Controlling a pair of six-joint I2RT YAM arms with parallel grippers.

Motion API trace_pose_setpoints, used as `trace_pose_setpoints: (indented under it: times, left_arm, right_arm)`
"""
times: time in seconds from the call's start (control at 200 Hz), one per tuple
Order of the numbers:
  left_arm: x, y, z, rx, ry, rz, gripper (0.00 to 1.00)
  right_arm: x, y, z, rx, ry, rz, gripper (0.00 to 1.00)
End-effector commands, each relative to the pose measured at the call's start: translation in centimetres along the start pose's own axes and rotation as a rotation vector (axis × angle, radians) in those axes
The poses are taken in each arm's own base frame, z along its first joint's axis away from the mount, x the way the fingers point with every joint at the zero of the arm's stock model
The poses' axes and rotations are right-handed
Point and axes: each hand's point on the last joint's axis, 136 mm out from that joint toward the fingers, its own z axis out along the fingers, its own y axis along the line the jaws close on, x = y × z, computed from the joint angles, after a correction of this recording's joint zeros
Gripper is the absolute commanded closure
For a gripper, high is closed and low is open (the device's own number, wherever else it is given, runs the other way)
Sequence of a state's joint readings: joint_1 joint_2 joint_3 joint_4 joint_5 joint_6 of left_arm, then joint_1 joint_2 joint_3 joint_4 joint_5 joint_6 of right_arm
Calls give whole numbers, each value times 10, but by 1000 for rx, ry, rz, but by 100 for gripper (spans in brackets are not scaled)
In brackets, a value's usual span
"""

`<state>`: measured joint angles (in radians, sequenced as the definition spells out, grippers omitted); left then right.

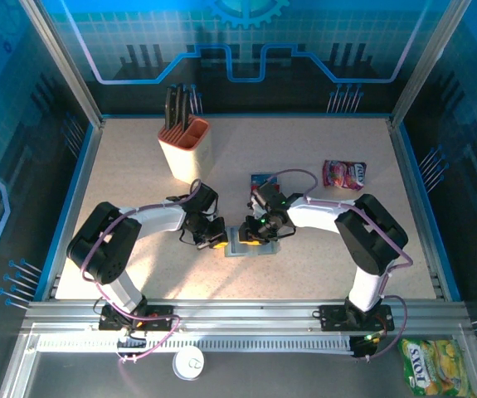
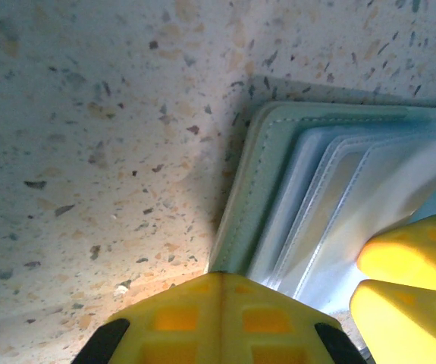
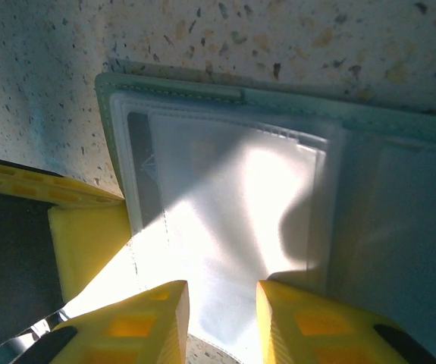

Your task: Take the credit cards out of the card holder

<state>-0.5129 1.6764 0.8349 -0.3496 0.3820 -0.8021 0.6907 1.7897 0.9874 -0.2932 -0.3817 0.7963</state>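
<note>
1. The soft grey-blue folding card holder (image 1: 246,249) lies open on the speckled tabletop (image 1: 138,191), centre frame.
2. Left fingers (image 2: 180,318) are clenched at its edge; right fingers (image 3: 308,322) are parted over a frosted pocket (image 3: 225,197).
3. The credit cards are judged stiff, light and slippery; an exposed edge should be pinched.

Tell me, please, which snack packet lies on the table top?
The pink-red packet: it lies on the table, at the far right. The yellow-green packet lies off it, on the near side of the rail, in the right corner.
</note>
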Motion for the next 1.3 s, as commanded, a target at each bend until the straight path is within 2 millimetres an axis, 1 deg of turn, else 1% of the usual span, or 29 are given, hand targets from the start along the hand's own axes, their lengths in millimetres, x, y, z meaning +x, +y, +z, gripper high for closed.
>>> trace_pose_setpoints:
  times: [0.0, 0.31, 0.455, 0.535, 0.645, 0.65, 0.665, 0.8, 0.915, 0.985, 1.12, 1.291]
  left_arm:
    - [9, 19, 4, -63, 31, -13, 100]
    - [6, 14, -3, -62, 13, -6, 100]
    - [2, 4, -10, -42, -6, 7, 100]
    - [0, -5, -15, -12, -18, 19, 96]
    - [-2, -14, -21, 19, -41, 25, 92]
    - [-3, -14, -22, 20, -43, 25, 91]
    - [-3, -15, -22, 24, -44, 26, 91]
    - [-4, -27, -26, 73, -56, 30, 85]
    - [-4, -35, -24, 111, -48, 29, 77]
    - [-4, -40, -20, 134, -38, 30, 75]
    - [-3, -46, -11, 158, -15, 25, 72]
    - [-2, -44, -3, 144, 1, 15, 71]
  right_arm:
    - [4, -8, -6, 12, -2, 8, 69]
    - [3, -6, -8, -30, -19, 5, 69]
    - [2, -8, -8, -61, -26, 21, 69]
    - [0, -8, -9, -80, -25, 31, 70]
    - [-4, -3, -10, -111, -34, 32, 70]
    - [-1, -7, -8, -105, -26, 40, 70]
    - [3, -11, -6, -101, -19, 47, 70]
    - [4, -14, -4, -137, -15, 72, 70]
    - [4, -18, -2, -157, -11, 90, 71]
    - [4, -19, 0, -170, -10, 101, 71]
    - [4, -22, 1, -197, -6, 123, 71]
    - [4, -24, 3, -253, 1, 160, 72]
